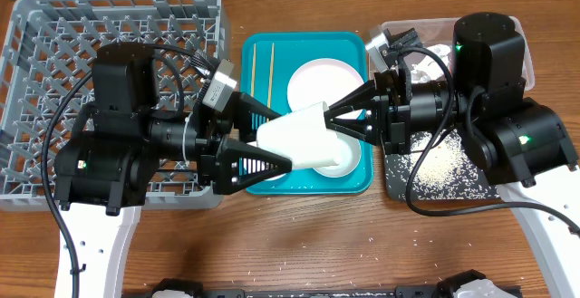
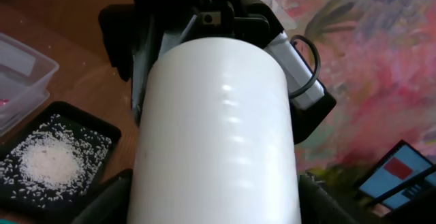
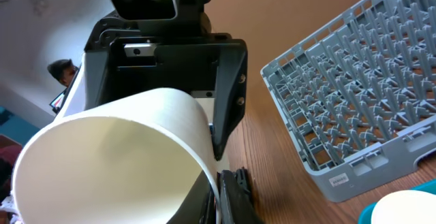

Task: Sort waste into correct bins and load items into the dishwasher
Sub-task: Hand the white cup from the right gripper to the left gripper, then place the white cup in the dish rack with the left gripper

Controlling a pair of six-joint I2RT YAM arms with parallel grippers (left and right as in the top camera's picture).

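Note:
A white cup lies sideways in the air over the teal tray, between both arms. My right gripper pinches its rim, one finger inside and one outside, as the right wrist view shows. My left gripper straddles the cup's body with a finger closing in on each side. On the tray lie a pale plate and two chopsticks. Rice lies in the black tray. The clear tub is behind it. The grey dish rack is at the left.
A pale round dish shows partly under the cup on the tray. Loose rice grains dot the table in front of the black tray. Both grippers crowd the table's middle. The rack's near corner shows in the right wrist view.

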